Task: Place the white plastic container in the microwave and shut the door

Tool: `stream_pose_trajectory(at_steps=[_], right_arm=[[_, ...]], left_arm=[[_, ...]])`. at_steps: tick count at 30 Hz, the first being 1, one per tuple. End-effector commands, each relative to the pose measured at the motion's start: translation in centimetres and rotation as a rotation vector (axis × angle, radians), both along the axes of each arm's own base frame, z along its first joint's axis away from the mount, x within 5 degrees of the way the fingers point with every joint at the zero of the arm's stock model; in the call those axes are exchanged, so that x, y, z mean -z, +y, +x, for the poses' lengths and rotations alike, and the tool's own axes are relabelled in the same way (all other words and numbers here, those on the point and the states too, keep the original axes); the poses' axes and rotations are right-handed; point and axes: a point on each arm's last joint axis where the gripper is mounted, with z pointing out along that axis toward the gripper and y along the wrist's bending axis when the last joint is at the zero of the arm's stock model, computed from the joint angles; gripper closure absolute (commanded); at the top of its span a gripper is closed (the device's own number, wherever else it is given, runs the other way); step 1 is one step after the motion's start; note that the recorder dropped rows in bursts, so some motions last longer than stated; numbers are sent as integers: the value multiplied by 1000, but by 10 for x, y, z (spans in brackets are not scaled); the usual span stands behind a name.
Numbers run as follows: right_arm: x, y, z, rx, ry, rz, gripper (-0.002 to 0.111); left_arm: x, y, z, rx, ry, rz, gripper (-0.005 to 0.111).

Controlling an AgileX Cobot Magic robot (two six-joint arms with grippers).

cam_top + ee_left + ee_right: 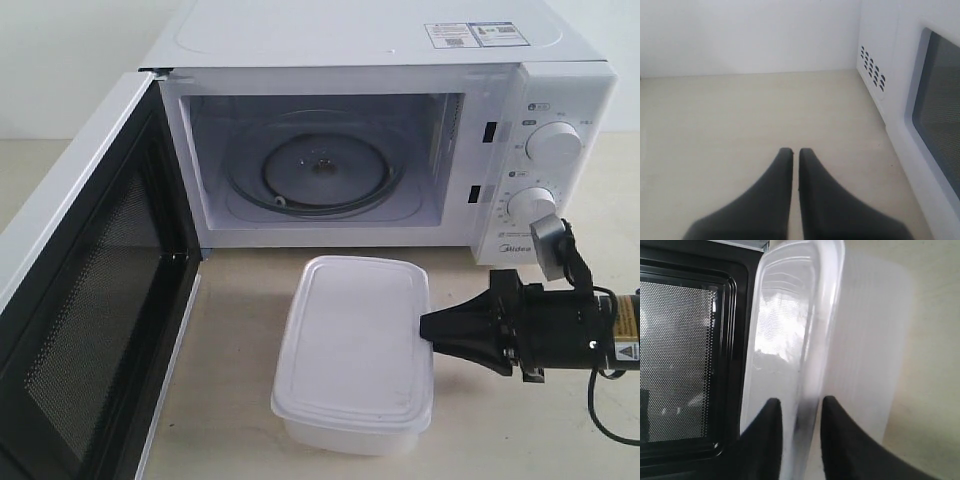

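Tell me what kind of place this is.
Probably a robot test bench staged as a kitchen counter: a white microwave with its door open, a white plastic container on a bare beige table, and the right gripper at the container's edge, against a plain wall.

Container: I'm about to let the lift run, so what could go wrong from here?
The right hand straddles only the rim of the container, on one side. When lifted, the box could tilt or slip out. That thin rim might also flex under the pinch. The open door stands nearby and could be bumped on the way in.
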Motion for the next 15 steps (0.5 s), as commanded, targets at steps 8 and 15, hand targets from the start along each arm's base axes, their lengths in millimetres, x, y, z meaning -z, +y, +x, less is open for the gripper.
stream_pose_trajectory(at_steps=[8,15], right_arm=[[-6,2,1,-5,-51,33,88],[-6,1,2,1,-69,30,108]], left_arm=[[0,-1,0,7,-5,-16,102],[0,-1,0,7,-5,-16,102]])
